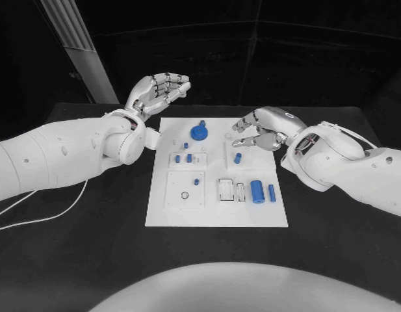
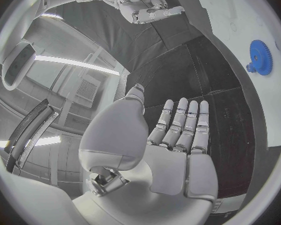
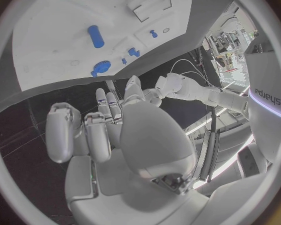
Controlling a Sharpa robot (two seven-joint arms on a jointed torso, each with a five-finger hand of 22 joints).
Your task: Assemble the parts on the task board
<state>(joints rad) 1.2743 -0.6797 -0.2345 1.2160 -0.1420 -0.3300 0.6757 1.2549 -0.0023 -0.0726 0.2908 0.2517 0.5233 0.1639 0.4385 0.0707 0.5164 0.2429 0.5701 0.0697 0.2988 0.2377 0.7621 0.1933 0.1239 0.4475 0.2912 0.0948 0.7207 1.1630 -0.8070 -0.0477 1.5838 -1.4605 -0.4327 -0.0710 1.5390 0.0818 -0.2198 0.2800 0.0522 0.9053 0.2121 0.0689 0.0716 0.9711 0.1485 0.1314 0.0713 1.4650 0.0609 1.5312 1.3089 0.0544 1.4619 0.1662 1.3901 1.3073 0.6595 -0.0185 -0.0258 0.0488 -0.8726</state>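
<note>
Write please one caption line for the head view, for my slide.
Both hands, left hand and right hand, hover empty beside the white task board with blue parts.

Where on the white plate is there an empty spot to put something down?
The task board is bare along its near edge, below the two blue cylinders and the frames, and along its left margin. The far end is crowded: the blue gear stands there, the right robot hand hangs over its right corner, and small blue parts sit mid-board.

Task board (image 1: 216, 214): far right corner hidden under the right robot hand (image 1: 261, 128). Small blue parts (image 1: 188, 158) too small to identify. Blue gear (image 2: 260, 57): seen whole in the left wrist view.
</note>
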